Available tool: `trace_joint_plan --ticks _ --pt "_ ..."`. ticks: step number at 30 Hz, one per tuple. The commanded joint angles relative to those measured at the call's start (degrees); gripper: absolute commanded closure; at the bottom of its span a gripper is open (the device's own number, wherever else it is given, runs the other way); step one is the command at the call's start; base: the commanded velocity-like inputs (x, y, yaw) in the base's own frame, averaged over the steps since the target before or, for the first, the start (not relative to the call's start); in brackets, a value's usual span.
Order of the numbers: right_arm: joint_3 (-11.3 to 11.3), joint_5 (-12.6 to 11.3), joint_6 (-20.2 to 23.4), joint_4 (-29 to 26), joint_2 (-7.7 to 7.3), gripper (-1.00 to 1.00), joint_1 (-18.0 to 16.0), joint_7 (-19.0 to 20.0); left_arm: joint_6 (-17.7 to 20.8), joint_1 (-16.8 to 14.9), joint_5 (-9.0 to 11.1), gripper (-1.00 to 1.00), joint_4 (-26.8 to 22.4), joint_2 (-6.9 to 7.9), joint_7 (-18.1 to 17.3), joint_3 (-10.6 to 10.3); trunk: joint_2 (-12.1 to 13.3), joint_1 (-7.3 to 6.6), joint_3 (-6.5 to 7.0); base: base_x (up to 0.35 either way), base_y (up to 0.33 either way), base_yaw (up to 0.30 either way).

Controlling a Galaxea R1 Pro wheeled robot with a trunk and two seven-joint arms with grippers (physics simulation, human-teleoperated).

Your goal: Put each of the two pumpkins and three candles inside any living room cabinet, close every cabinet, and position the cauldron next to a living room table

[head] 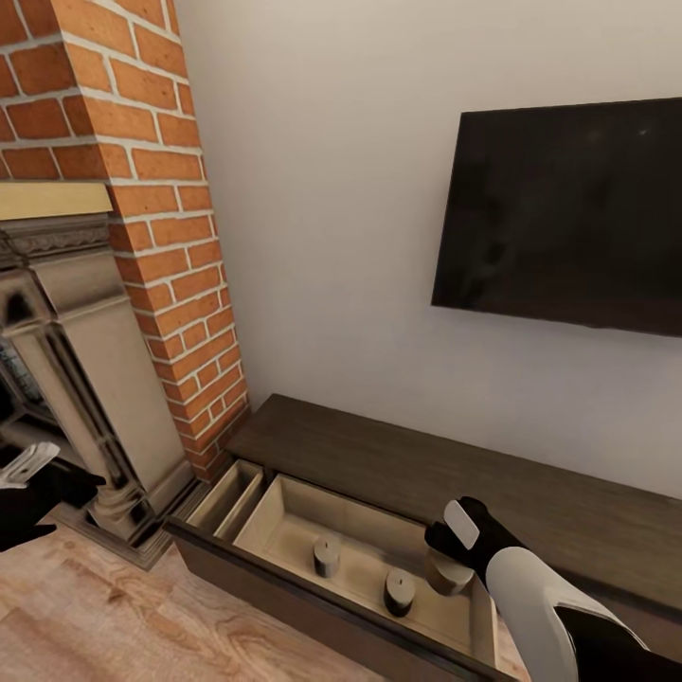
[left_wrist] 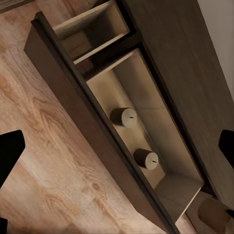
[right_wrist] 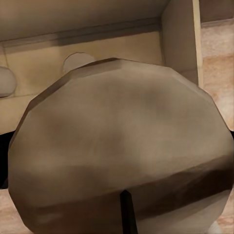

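Head view: the cabinet ran along the wall under the TV, its drawer pulled out toward 6 o'clock. Two candles stood upright on the drawer floor, one at 6 o'clock of centre, another just right of it, apart. The right claw hung over the drawer's right part, gripping a third candle above the drawer floor. The left claw sat at 9 o'clock by the fireplace; I cannot tell if it was open or closed. Brick chimney rose at 11 o'clock.

Left wrist view: the open drawer lay over plank floor, holding two candles, well apart. The held candle showed at the corner.

Right wrist view: the gripped candle loomed close, the drawer's pale wall behind.
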Motion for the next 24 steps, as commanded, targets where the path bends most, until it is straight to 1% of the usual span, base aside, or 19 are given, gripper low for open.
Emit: trace_joint_plan --ticks 1,14,19,22,24 --pt "0.08 -0.78 -0.02 -0.13 0.01 1.00 -0.01 -0.60 0.30 -0.03 0.49 -1.00 -0.03 -0.01 0.61 0.03 -0.45 0.22 -0.24 0.000 0.000 0.000" --pt "0.15 -0.78 -0.02 -0.13 0.08 1.00 0.01 -0.60 0.30 2.22 0.42 -1.00 -0.05 -0.03 0.48 0.00 -5.66 3.08 -2.58 0.000 0.000 0.000" --pt "0.15 -0.78 -0.02 -0.13 0.14 1.00 0.01 -0.57 0.30 4.47 0.28 -1.00 -0.05 -0.09 0.59 0.06 -7.67 4.18 -3.48 0.000 0.000 0.000" --pt "0.18 -0.78 -0.03 -0.25 0.19 1.00 0.01 -0.47 0.30 4.96 0.17 -1.00 -0.05 -0.15 0.64 0.12 -8.87 4.84 -4.01 0.000 0.000 0.000" --pt "0.21 -0.78 -0.11 -0.53 0.20 1.00 0.01 -0.36 0.30 5.13 0.09 -1.00 -0.05 -0.19 0.70 0.15 -8.87 4.84 -4.01 0.000 0.000 0.000"
